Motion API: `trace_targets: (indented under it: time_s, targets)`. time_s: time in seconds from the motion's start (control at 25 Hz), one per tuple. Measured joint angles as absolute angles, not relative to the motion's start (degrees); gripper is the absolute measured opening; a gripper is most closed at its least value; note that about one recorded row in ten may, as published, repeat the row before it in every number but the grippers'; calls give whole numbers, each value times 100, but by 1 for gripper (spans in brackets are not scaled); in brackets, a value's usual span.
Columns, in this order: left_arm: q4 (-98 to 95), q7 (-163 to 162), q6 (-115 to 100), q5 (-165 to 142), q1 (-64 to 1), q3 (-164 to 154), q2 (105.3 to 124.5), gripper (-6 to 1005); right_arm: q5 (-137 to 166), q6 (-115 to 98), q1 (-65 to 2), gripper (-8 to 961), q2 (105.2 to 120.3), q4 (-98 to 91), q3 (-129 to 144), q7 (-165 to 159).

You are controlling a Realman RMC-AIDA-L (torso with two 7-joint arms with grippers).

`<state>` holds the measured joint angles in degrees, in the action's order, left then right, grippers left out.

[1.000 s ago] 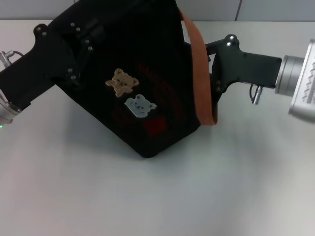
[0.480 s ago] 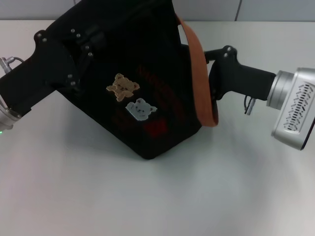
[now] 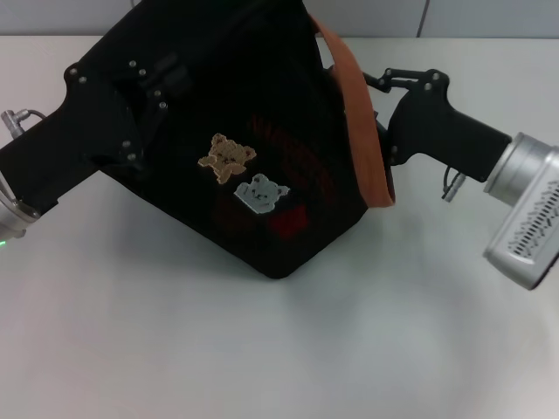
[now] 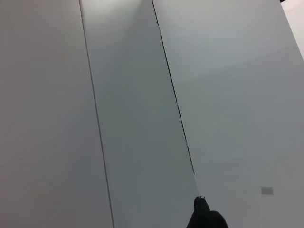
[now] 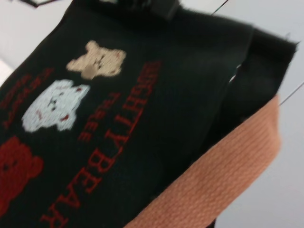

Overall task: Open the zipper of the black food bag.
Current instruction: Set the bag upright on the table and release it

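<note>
The black food bag [image 3: 262, 131] stands tilted on one lower corner in the head view, its face with a tan bear patch [image 3: 227, 155] and a grey bear patch [image 3: 259, 191] turned toward me. An orange-brown handle [image 3: 362, 131] hangs down its right side. My left gripper [image 3: 170, 83] clamps the bag's upper left edge. My right gripper [image 3: 380, 118] sits at the bag's right end, its tips hidden behind the handle. The right wrist view shows the bag's face [image 5: 156, 118], red lettering and the handle [image 5: 223, 180] close up. The zipper is hidden.
The white table [image 3: 262, 349] spreads in front of and beside the bag. A grey panelled wall [image 3: 480, 17] rises behind it. The left wrist view shows wall panels [image 4: 142, 95] and a small black shape at the bottom edge.
The bag and both grippers have shifted a little to the right and toward me. The right arm's wrist has dropped and angled, with its gripper still at the bag's right end.
</note>
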<state>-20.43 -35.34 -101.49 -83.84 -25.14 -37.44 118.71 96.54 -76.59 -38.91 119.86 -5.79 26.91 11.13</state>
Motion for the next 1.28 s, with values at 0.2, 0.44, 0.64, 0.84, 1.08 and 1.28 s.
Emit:
trace_targets:
  time_s: [0.2,0.44,0.64,0.84,1.08,1.28]
  targets:
    - [-2013,-3532,-10157,-8381,-2513,-3744,11863,51,9655,-7871,-3799,266,11957,-743,2722,671]
    - [-2013,-3553,-10181,-8387,-2520,-3746,11864,50,9777,-7647,-3866,265,11952,-933,3040,300]
    - [-2012,-3539,-10205,-8386,-2525,-3858,11872,50,9789,-7351,-4004,264,11972,-925,3339,259]
    - [-2013,-3533,-10230,-8385,-2508,-3888,11874,49,9793,-7309,-4106,263,11977,-893,3362,164]
    - [-2013,-3526,-10279,-8386,-2493,-3895,11868,48,9777,-7180,-4264,262,11984,-964,3369,-339]
    - [-2014,-3525,-10295,-8386,-2492,-3895,11866,48,9787,-6994,-4350,262,11978,-991,3670,-422]
